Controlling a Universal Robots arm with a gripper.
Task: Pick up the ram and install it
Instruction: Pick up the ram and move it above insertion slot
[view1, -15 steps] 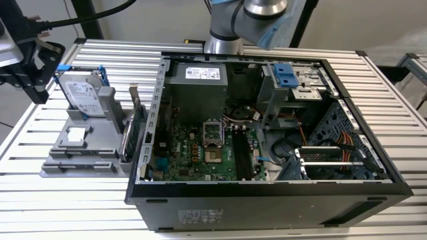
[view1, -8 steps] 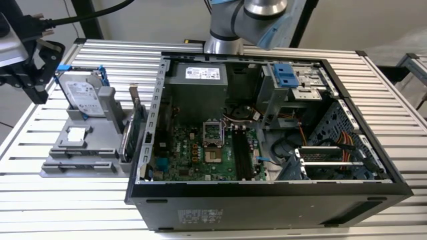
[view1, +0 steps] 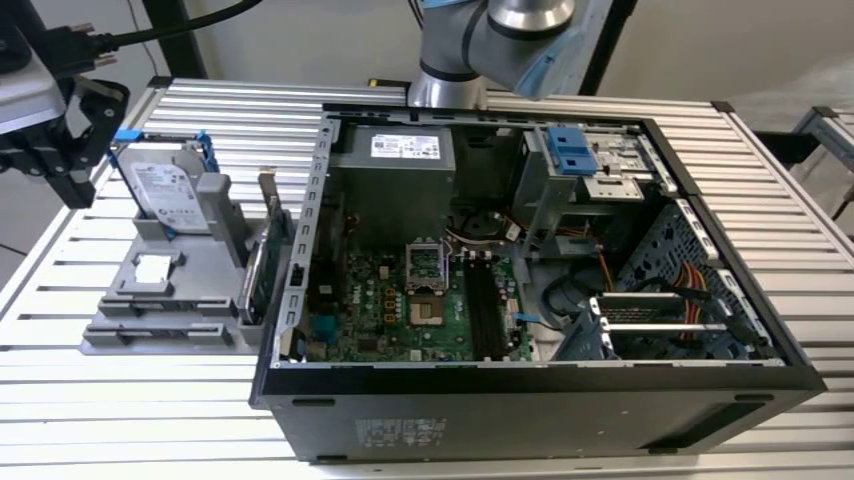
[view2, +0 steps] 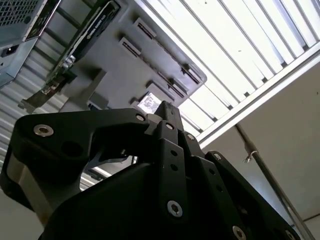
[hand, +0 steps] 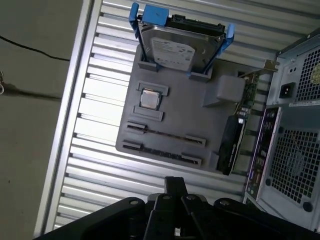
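Ram not yet picked up; installation has not begun.
The ram (hand: 165, 134) stands on edge in the grey holder (hand: 200, 110). The gripper (hand: 175, 184) hangs near that holder, apparently empty; it is closed.

In the exterior view the gripper (view1: 67, 175), at ten o'clock from the computer case (view1: 534, 420), is cut off by the picture's edge. The arm (view1: 494, 50), at twelve o'clock, runs out of frame. In the first wrist view the ram (hand: 165, 134) shows edge-on as a thin dark line in the grey tray (hand: 185, 115), its chips too small to tell. The expansion card (view1: 274, 255), at nine o'clock from the case, is partly hidden by the case wall. In the second wrist view the gripper's black body hides the near part of the tray.
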